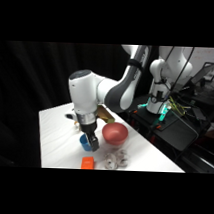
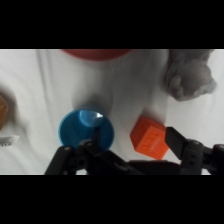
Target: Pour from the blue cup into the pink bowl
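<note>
While claw (image 1: pixel 90 142) hovers, one blue cup (image 2: pixel 86 130), one pink bowl (image 1: pixel 115 133)

Orange block (image 2: pixel 149 138) near grey plush toy (image 2: pixel 187 77) on white table (image 1: pixel 56 138).

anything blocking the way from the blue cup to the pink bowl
Nothing visible does. The blue cup stands on bare white cloth just beside the pink bowl; the orange block and grey plush toy lie off to the side.

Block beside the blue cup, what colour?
Orange. The block shows best in the wrist view, beside the blue cup.
</note>
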